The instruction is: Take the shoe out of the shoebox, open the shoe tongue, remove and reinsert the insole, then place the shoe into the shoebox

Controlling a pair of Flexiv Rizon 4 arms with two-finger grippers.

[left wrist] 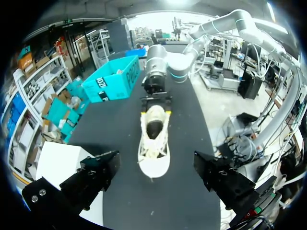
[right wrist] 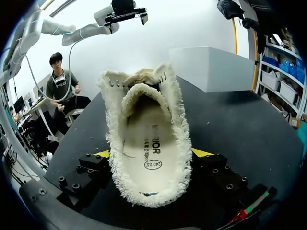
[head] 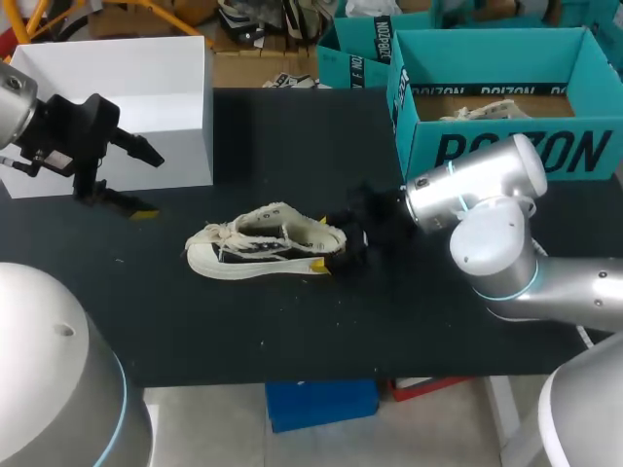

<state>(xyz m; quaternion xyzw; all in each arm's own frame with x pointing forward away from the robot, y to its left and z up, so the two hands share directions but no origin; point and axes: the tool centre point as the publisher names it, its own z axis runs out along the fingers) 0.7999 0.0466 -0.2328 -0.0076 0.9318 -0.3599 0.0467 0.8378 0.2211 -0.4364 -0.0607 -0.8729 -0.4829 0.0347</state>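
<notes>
Rough canvas shoe [head: 265, 243] w/ frayed edges, matt smooth table [head: 292, 321], cardboard shoebox [head: 506, 146], glossy right arm [head: 487, 185] casing

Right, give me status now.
Left tool open, hovering near the white box. Right tool shut on the shoe at its heel, shoe upright on the table, insole in. Only my right arm between shoe and shoebox.

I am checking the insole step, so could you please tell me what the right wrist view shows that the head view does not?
Only the right wrist view: readable lettering on the insole lying inside the shoe. Only the head view: the teal shoebox, back right. Both: the shoe on the black table, with the right pincer shut on its heel.
</notes>
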